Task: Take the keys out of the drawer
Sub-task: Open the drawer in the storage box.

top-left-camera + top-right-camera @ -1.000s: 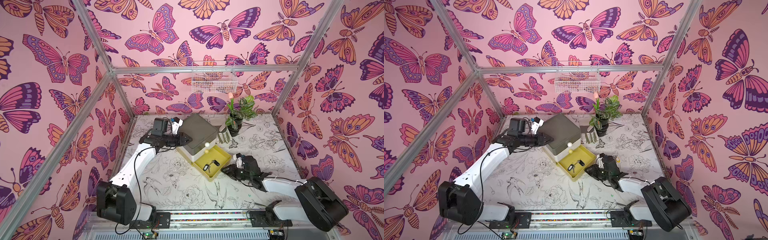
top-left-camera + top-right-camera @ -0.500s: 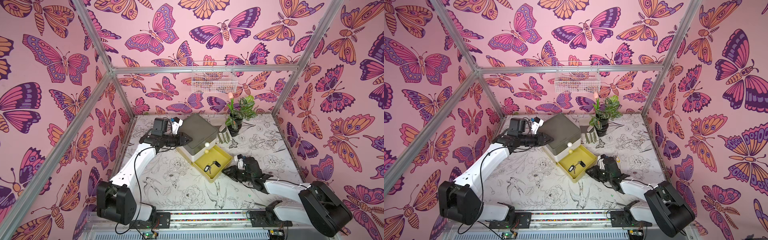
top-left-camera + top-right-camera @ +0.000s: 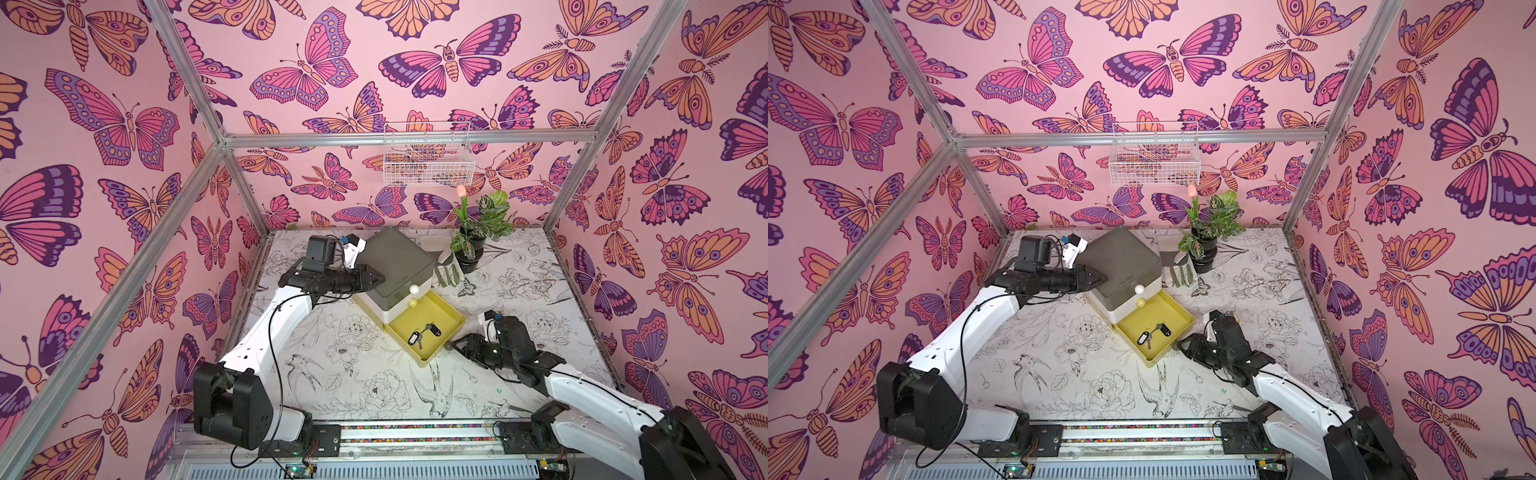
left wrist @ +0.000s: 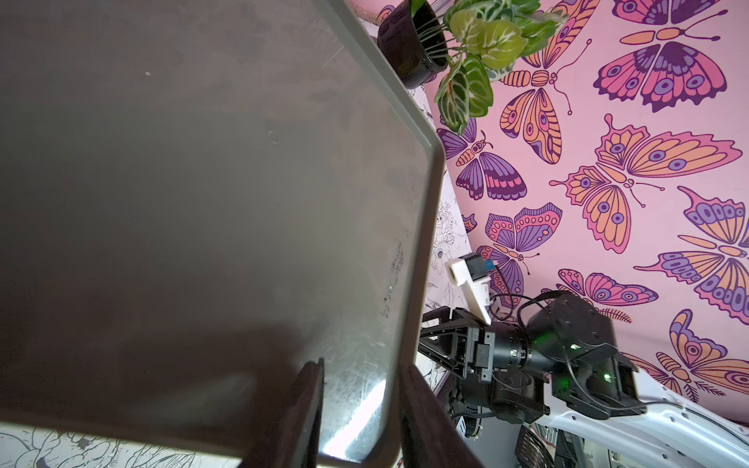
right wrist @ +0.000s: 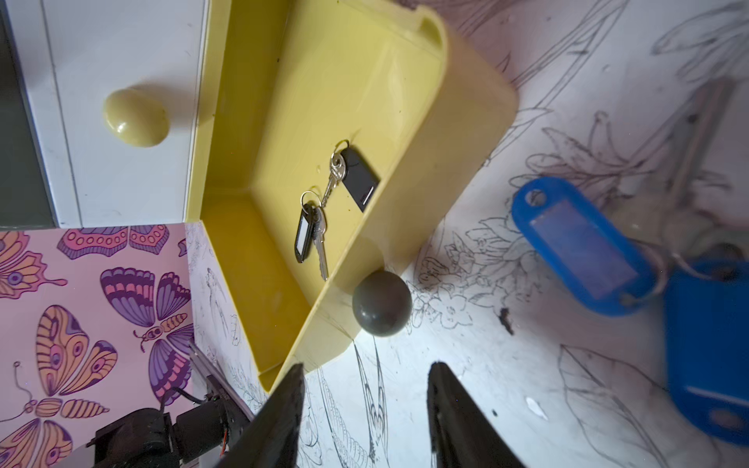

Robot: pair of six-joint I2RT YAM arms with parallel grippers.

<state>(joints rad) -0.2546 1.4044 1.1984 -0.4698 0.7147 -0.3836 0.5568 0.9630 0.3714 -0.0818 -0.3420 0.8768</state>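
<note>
Keys with black tags [image 5: 314,227] lie in the open yellow drawer [image 5: 425,174], and keys with blue tags [image 5: 583,247] lie out on the surface [image 5: 527,372] near the right claw [image 5: 364,368]. That claw has just spread its jaws wider and holds nothing, so I think it let the blue ones go and the black ones come next. The left claw [image 3: 376,279] is part open, pressed on the gray cabinet [image 3: 399,257]

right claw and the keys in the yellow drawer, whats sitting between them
The yellow drawer's front wall and its grey knob stand between the right claw and the keys, clearest in the right wrist view.
</note>
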